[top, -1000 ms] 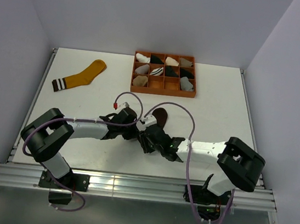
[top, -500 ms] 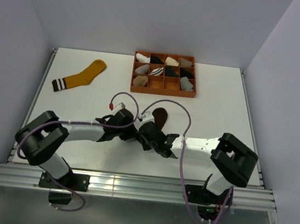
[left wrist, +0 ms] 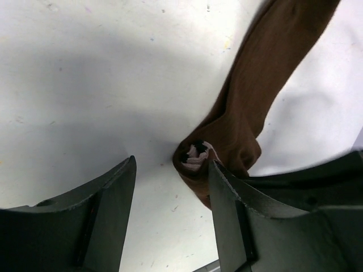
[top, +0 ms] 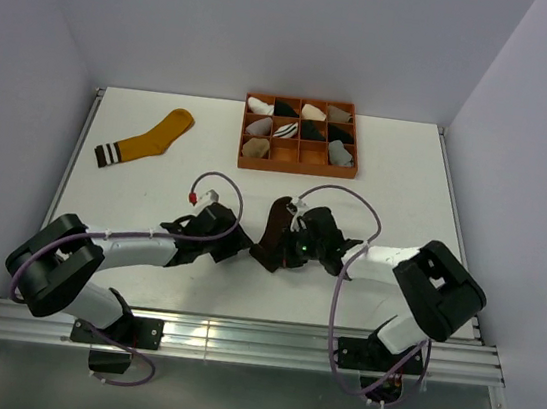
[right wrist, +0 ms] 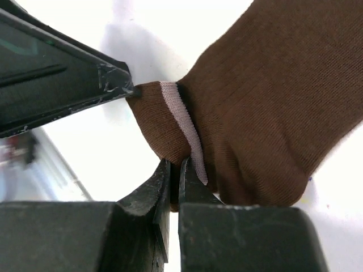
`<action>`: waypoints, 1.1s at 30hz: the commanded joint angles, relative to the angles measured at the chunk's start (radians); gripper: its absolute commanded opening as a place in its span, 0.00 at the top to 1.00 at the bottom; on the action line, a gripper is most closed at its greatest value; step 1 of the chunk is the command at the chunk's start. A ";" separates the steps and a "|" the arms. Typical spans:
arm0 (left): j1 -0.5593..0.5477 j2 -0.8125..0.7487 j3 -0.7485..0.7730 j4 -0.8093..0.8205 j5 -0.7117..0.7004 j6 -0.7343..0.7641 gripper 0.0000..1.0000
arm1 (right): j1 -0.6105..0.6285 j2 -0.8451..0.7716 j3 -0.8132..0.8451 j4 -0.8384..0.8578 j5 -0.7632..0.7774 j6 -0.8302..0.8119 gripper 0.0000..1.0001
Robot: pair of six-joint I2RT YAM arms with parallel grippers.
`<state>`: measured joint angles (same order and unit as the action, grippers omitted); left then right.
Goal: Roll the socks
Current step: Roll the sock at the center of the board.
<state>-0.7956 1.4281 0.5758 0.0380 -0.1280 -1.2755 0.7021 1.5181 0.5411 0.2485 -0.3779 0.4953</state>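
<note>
The dark brown sock [top: 276, 227] lies mid-table, its striped cuff partly rolled at the near end. In the left wrist view the rolled cuff [left wrist: 194, 158] sits between my open left gripper [left wrist: 173, 165] fingers, close to the right finger. My left gripper [top: 243, 244] is just left of the sock. My right gripper [right wrist: 174, 169] is shut on the cuff edge of the brown sock [right wrist: 266, 102]; it is at the sock's near end [top: 282, 251]. The mustard-yellow sock [top: 149, 138] lies flat at the far left. The grey sock is in the orange tray.
An orange compartment tray [top: 296, 168] with small white, black, grey and beige sock bundles stands at the back centre. The other gripper's finger [right wrist: 62, 85] shows close to the cuff in the right wrist view. Walls enclose the table on three sides.
My right wrist has turned, and its gripper has closed on the cuff. My left gripper has drawn back a little to the left. The brown sock now shows longer.
</note>
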 commanded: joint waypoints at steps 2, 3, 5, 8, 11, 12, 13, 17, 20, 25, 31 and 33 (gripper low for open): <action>-0.001 -0.023 -0.016 0.071 0.018 0.007 0.42 | -0.104 0.138 -0.053 0.092 -0.338 0.120 1.00; -0.001 -0.024 -0.020 0.074 0.019 0.004 0.42 | -0.139 0.158 -0.069 0.165 -0.369 0.141 1.00; -0.005 -0.043 -0.030 0.088 0.011 0.004 0.42 | -0.167 0.200 -0.075 0.208 -0.406 0.186 1.00; -0.011 -0.066 -0.050 0.118 0.004 0.005 0.42 | -0.196 0.220 -0.066 0.204 -0.418 0.195 1.00; -0.014 -0.067 -0.063 0.157 0.013 0.005 0.41 | -0.222 0.238 -0.070 0.216 -0.427 0.219 1.00; -0.014 -0.064 -0.065 0.174 0.016 0.010 0.42 | -0.228 0.246 -0.072 0.227 -0.437 0.233 1.00; -0.016 -0.060 -0.062 0.181 0.021 0.011 0.42 | -0.239 0.257 -0.072 0.233 -0.441 0.238 1.00; -0.025 -0.009 -0.054 0.235 0.053 0.021 0.42 | -0.259 0.318 -0.079 0.268 -0.464 0.259 1.00; -0.030 0.032 -0.033 0.232 0.062 0.028 0.43 | -0.268 0.346 -0.093 0.299 -0.469 0.270 1.00; -0.030 0.086 -0.008 0.237 0.065 0.030 0.44 | -0.283 0.361 -0.098 0.304 -0.467 0.261 1.00; -0.030 0.141 0.018 0.249 0.054 0.041 0.45 | -0.288 0.379 -0.092 0.294 -0.461 0.250 1.00; -0.030 0.167 0.033 0.232 0.056 0.042 0.47 | -0.288 0.387 -0.092 0.298 -0.463 0.252 1.00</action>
<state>-0.8200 1.5570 0.5777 0.2737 -0.0719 -1.2636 0.4202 1.8477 0.4896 0.6716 -0.9379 0.7998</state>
